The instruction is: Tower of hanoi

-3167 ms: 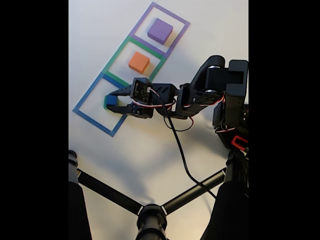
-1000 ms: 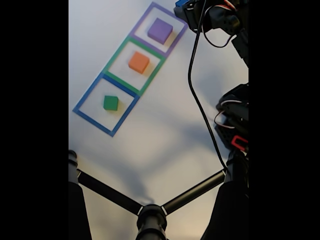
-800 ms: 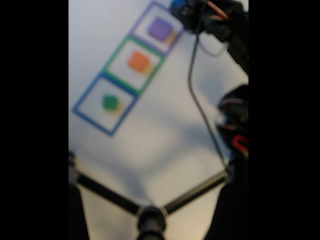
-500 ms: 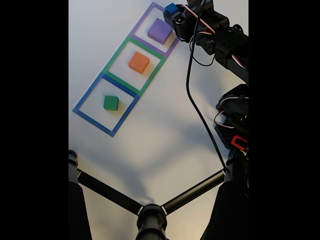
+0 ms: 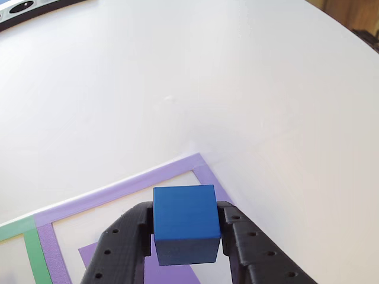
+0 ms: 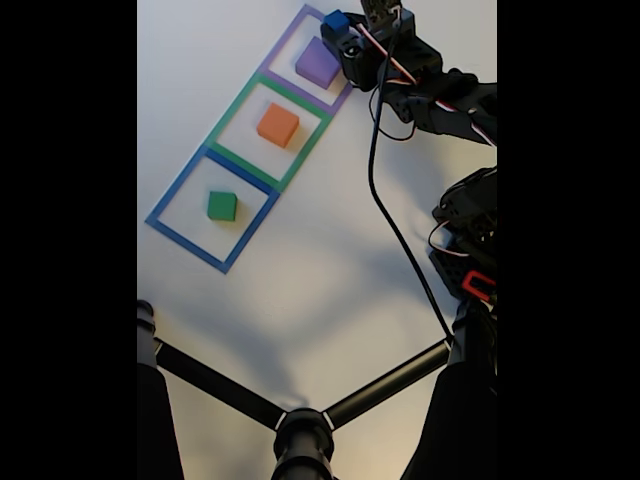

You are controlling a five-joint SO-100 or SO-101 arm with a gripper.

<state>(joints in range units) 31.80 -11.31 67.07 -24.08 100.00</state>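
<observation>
Fingers (image 5: 121, 245) of my gripper (image 5: 186, 234) are clamped on both sides of the blue cube (image 5: 185, 223), holding it clear of the table (image 5: 177, 77) above the purple slab (image 5: 172, 273), inside the purple tape square (image 5: 124, 189). On my fixed view, the cube (image 6: 334, 21) sits at that square's far corner, the orange block (image 6: 278, 125) and green cube (image 6: 222, 206) each alone in their own squares.
</observation>
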